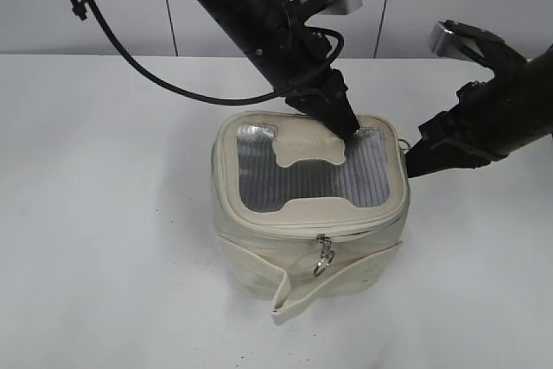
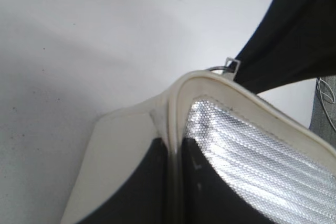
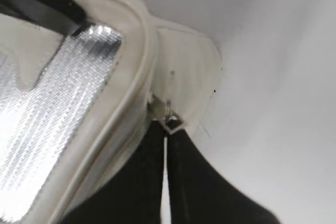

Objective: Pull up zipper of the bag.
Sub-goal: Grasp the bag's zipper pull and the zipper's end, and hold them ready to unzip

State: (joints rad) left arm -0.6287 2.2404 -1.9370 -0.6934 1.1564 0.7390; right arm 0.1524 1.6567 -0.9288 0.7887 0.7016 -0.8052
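Note:
The cream bag (image 1: 285,252) stands mid-table with its grey mesh lid (image 1: 302,181) facing up. Its zipper (image 1: 354,232) runs round the lid rim, and a silver ring pull (image 1: 323,258) hangs at the front. My left gripper (image 1: 348,130) is shut on the lid's back right rim; the left wrist view shows the cream rim (image 2: 173,103) pinched between my fingers (image 2: 176,142). My right gripper (image 1: 409,164) is at the bag's right side, shut (image 3: 167,129) on the second small silver pull (image 3: 172,123). That pull also shows in the left wrist view (image 2: 230,65).
The bag stands on a white table (image 1: 104,213) with a pale panelled wall behind. The loose cream strap (image 1: 302,295) sags off the bag's front lower edge. A black cable (image 1: 164,84) trails from the left arm above the table.

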